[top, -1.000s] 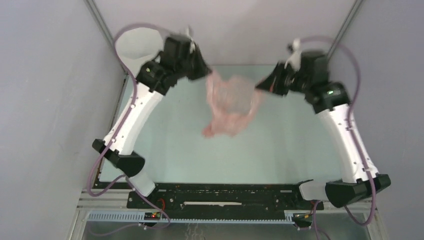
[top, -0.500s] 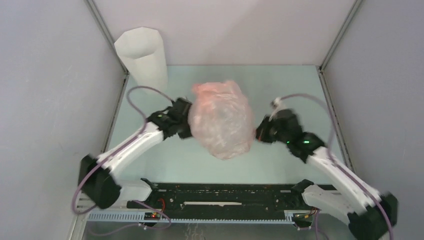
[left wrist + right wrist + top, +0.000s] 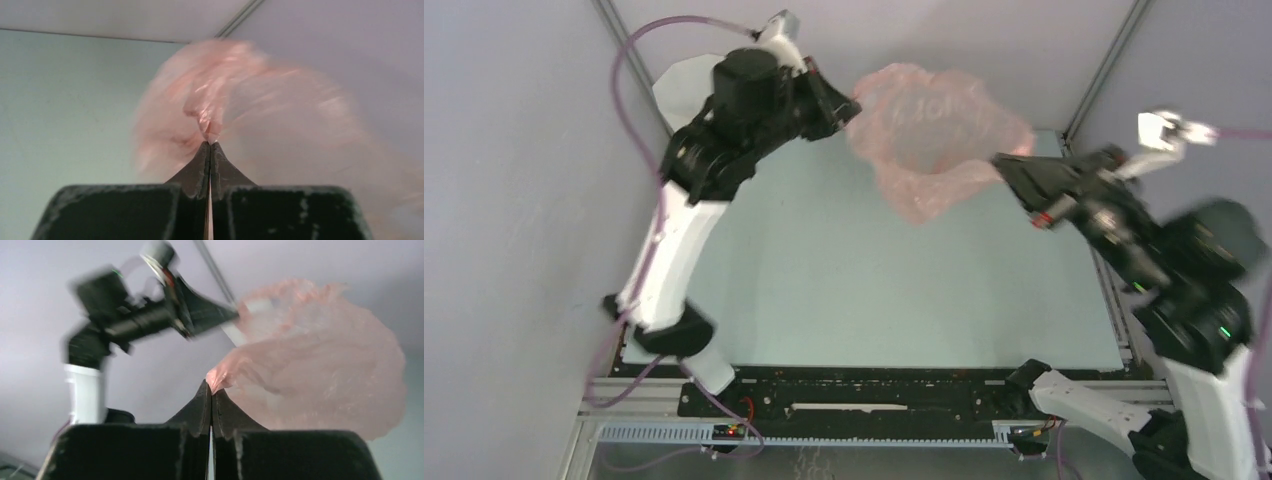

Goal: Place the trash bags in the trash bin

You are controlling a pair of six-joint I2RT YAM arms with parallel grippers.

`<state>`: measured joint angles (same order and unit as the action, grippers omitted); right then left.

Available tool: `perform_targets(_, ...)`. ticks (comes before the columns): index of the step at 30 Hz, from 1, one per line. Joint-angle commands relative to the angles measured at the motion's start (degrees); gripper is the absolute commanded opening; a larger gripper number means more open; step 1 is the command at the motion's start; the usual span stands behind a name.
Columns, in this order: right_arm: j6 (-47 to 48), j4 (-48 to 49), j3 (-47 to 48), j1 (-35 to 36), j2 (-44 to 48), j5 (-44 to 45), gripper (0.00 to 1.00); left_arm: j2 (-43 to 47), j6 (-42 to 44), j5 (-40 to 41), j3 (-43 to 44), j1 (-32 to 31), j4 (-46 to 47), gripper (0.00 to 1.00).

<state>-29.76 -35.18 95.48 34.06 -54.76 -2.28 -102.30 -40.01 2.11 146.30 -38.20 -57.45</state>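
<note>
The pale-pink trash bag (image 3: 934, 140) hangs billowed in the air above the back of the table, held between both grippers. My left gripper (image 3: 852, 105) is shut on its left edge, and in the left wrist view (image 3: 210, 144) the jaws pinch a fold of bag (image 3: 240, 110). My right gripper (image 3: 1002, 160) is shut on its right edge, seen pinching the film in the right wrist view (image 3: 211, 385), with the bag (image 3: 320, 365) spread to the right. The white trash bin (image 3: 676, 88) stands at the back left corner, mostly hidden behind my left arm.
The pale green table top (image 3: 864, 280) lies below the bag. Grey walls enclose the cell on the left, back and right, with metal corner posts (image 3: 1104, 70). The black arm-base rail (image 3: 864, 395) runs along the near edge.
Both arms have swung up and toward the back, lifting the bag from low over the table's middle to high at the back. The bag has billowed open. The left arm now covers the bin.
</note>
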Motion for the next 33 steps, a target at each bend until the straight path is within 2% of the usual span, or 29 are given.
perform_targets(1,9.8,1.5,-6.8,3.4,8.8,6.0,0.00,22.3,4.4,9.0,-29.3,-1.7,5.2,0.00)
perform_targets(3,7.5,2.3,-18.2,2.8,12.6,8.3,0.00,31.4,-1.4,9.0,-52.1,-0.1,10.3,0.00)
perform_targets(6,0.0,-1.1,-36.7,1.2,13.3,0.5,0.00,37.9,-10.4,5.1,-76.9,0.8,13.3,0.00)
perform_targets(9,-6.9,1.2,-52.2,1.1,11.8,-9.8,0.00,38.5,-13.8,-1.3,-90.8,0.7,18.2,0.00)
perform_targets(11,-9.4,3.5,-57.2,1.2,12.0,-11.9,0.00,38.5,-13.2,-3.0,-92.2,0.6,18.9,0.00)
perform_targets(14,-7.3,5.3,-53.9,-2.8,11.4,-13.9,0.00,37.5,-9.5,-1.0,-84.1,0.8,18.2,0.00)
perform_targets(16,-3.3,4.1,-45.2,-8.1,7.6,-16.9,0.00,34.3,-5.1,0.9,-72.0,1.4,15.5,0.00)
perform_targets(19,2.5,-3.7,-23.8,-15.0,-2.4,-22.3,0.00,26.2,0.4,3.7,-44.7,1.5,9.4,0.00)
perform_targets(22,6.9,-13.7,4.7,-16.9,-10.8,-23.9,0.00,18.4,3.0,5.2,-17.3,-0.7,6.8,0.00)
perform_targets(24,8.7,-16.0,16.7,-15.9,-11.9,-23.5,0.00,17.8,5.9,7.5,-7.9,-4.5,9.1,0.00)
perform_targets(25,9.6,-15.3,18.8,-15.0,-10.7,-22.8,0.00,19.1,7.9,9.8,-8.2,-7.1,11.3,0.00)
perform_targets(27,10.5,-10.8,13.8,-13.1,-5.7,-20.9,0.00,25.5,9.5,15.4,-19.1,-10.3,16.8,0.00)
perform_targets(30,9.4,-2.9,-8.5,-13.0,4.5,-18.4,0.00,35.8,1.3,24.4,-47.6,-10.1,21.5,0.00)
perform_targets(31,8.9,-2.4,-16.3,-13.3,7.0,-17.5,0.00,38.2,-2.8,25.5,-57.1,-9.1,21.0,0.00)
perform_targets(33,7.1,-4.0,-31.3,-13.5,9.7,-17.5,0.00,41.0,-8.7,21.7,-75.0,-6.3,20.7,0.00)
